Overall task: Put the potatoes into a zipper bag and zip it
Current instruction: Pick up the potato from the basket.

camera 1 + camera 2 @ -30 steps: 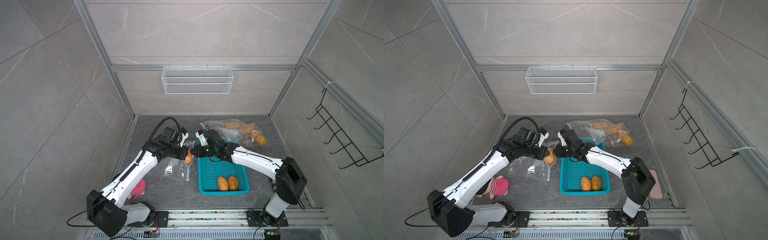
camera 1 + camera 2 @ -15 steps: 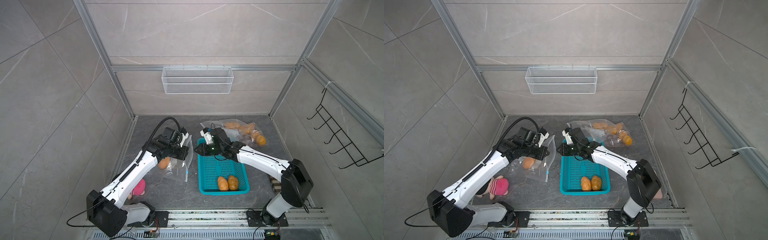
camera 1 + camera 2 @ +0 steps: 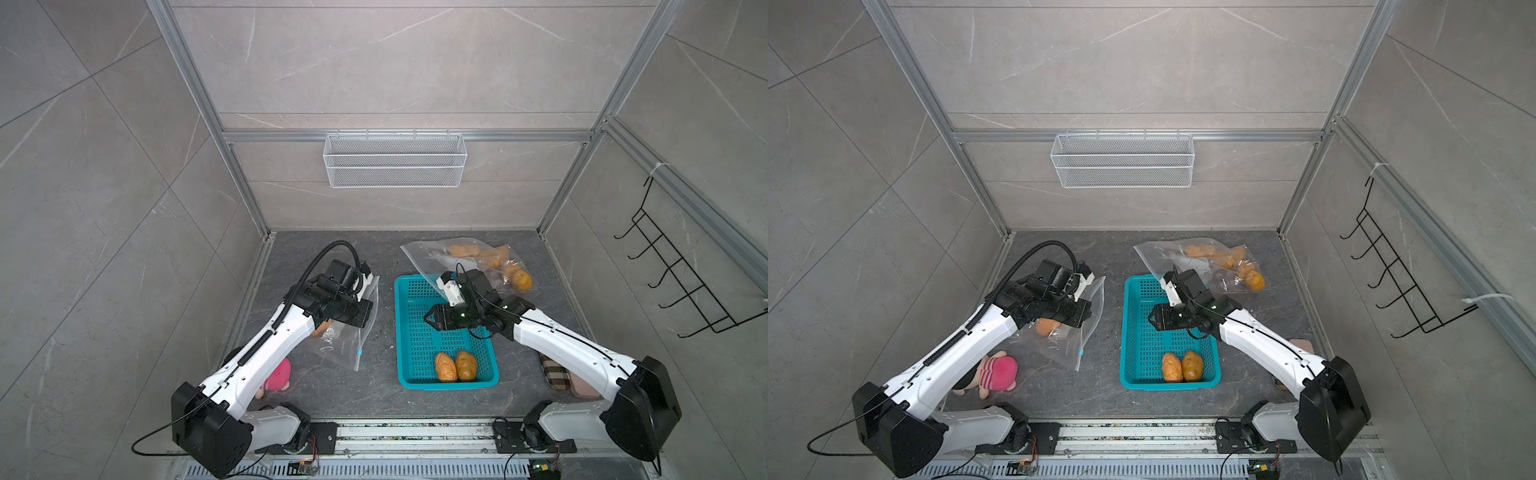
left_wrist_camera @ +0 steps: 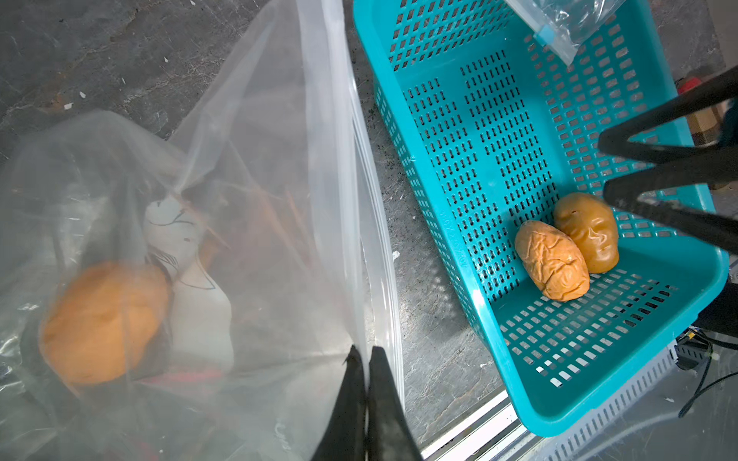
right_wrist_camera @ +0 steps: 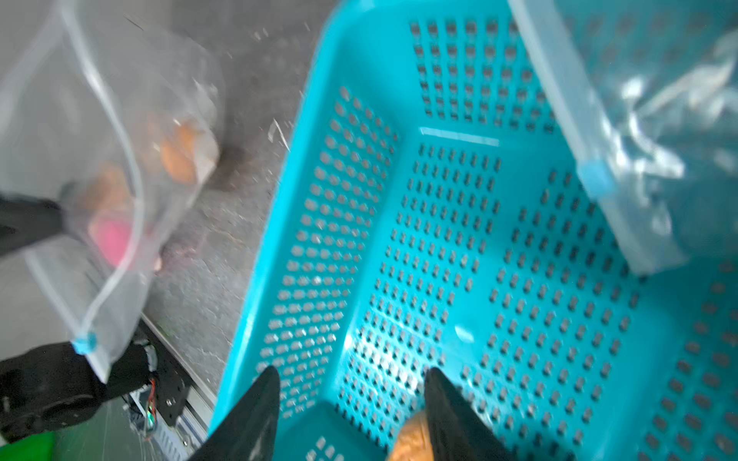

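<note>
My left gripper [image 4: 365,355] is shut on the rim of a clear zipper bag [image 4: 247,167], holding it up off the floor [image 3: 349,332]. One orange potato [image 4: 104,319] lies inside at the bottom of the bag [image 3: 1047,327]. Two more potatoes [image 3: 445,366] [image 3: 466,365] lie side by side at the near end of the teal basket [image 3: 405,332]. My right gripper [image 5: 351,373] hangs open and empty over the basket's middle [image 3: 431,321], with one potato [image 5: 411,441] just below its fingers.
A second clear bag [image 3: 478,257] holding several potatoes lies at the back right, its zipper edge overhanging the basket. A pink plush toy [image 3: 996,372] lies by the left arm. A checked object [image 3: 550,374] lies under the right arm. A wire shelf [image 3: 395,160] hangs on the back wall.
The right gripper let the potato go at the bag's mouth, drew back over the basket and opened. The potato dropped to the bottom of the bag. The left gripper kept its hold.
</note>
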`<state>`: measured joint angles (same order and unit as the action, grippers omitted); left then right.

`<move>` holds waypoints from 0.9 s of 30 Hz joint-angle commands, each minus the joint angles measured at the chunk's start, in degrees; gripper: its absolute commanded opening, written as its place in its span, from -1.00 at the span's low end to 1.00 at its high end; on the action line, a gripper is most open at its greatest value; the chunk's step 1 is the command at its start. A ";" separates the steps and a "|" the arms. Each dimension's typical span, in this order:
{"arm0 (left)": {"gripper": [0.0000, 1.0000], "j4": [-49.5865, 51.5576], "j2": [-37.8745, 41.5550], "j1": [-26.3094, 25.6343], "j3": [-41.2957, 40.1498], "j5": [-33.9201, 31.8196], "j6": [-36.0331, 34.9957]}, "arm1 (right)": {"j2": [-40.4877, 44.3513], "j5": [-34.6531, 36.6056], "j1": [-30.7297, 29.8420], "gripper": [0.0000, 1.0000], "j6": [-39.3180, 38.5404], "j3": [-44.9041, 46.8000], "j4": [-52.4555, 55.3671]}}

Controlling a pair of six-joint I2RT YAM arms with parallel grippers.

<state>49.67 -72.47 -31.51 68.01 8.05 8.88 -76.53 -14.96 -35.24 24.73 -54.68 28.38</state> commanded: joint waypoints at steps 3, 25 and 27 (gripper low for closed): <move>-1.00 -0.33 1.27 -0.11 -0.07 1.81 -1.02 | 1.67 2.50 -1.89 0.25 -0.02 5.87 10.02; -1.00 -0.21 2.20 -0.04 -0.16 0.95 -0.92 | -0.36 5.73 -9.62 0.35 3.41 9.32 12.71; -1.00 -0.21 2.24 -0.01 -0.16 0.99 -0.95 | -1.40 6.11 -9.75 0.35 3.48 9.32 12.13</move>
<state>49.67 -71.75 -31.51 67.88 8.12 8.86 -76.03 -10.48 -44.77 27.40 -46.17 39.53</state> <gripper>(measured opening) 0.055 0.675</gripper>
